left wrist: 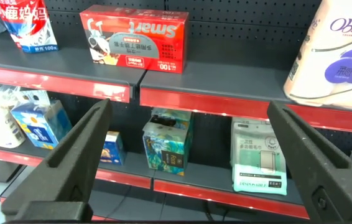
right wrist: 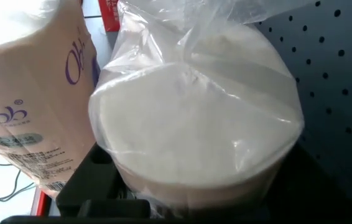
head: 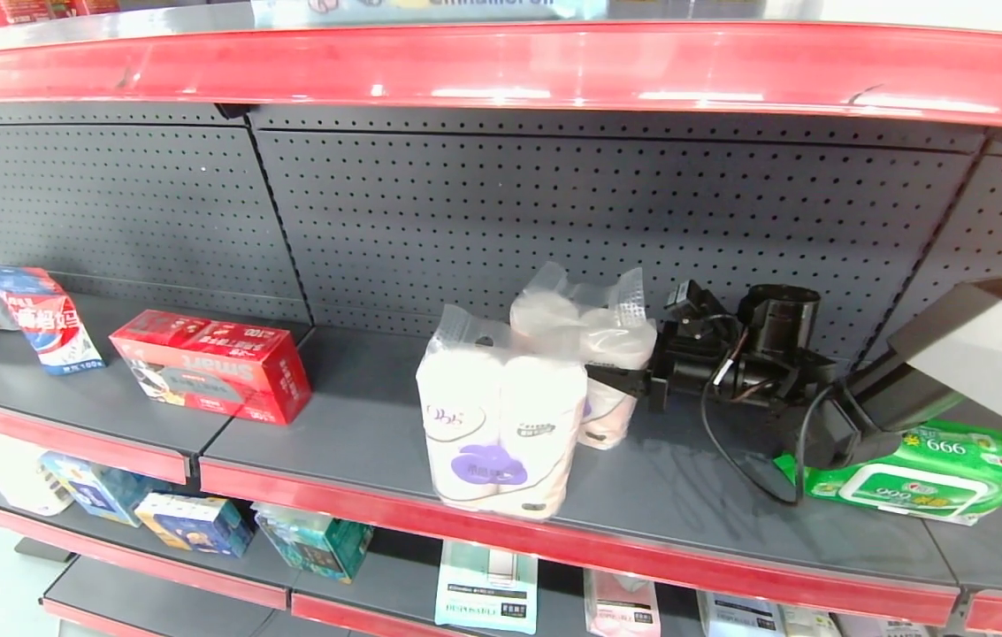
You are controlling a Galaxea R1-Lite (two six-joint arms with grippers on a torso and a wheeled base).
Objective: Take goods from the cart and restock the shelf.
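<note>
Two clear-wrapped packs of white toilet paper stand on the grey shelf [head: 359, 425]. The front pack [head: 501, 420] sits near the red shelf edge and also shows in the left wrist view [left wrist: 338, 56]. The rear pack [head: 593, 341] stands just behind it, touching it, with my right gripper [head: 638, 379] shut on its right side. Close up, the rear pack [right wrist: 194, 118] sits between the dark fingers [right wrist: 83, 190], and the front pack [right wrist: 27, 99] is beside it. My left gripper [left wrist: 189, 109] hangs open in front of the lower shelves, holding nothing.
A red box [head: 213, 363] and a blue-and-red bag [head: 49, 323] lie on the shelf to the left. A green wet-wipes pack [head: 916, 469] lies under my right arm. Boxes and packets [left wrist: 166, 146] stand on the lower shelves. A red-edged shelf [head: 501, 66] hangs overhead.
</note>
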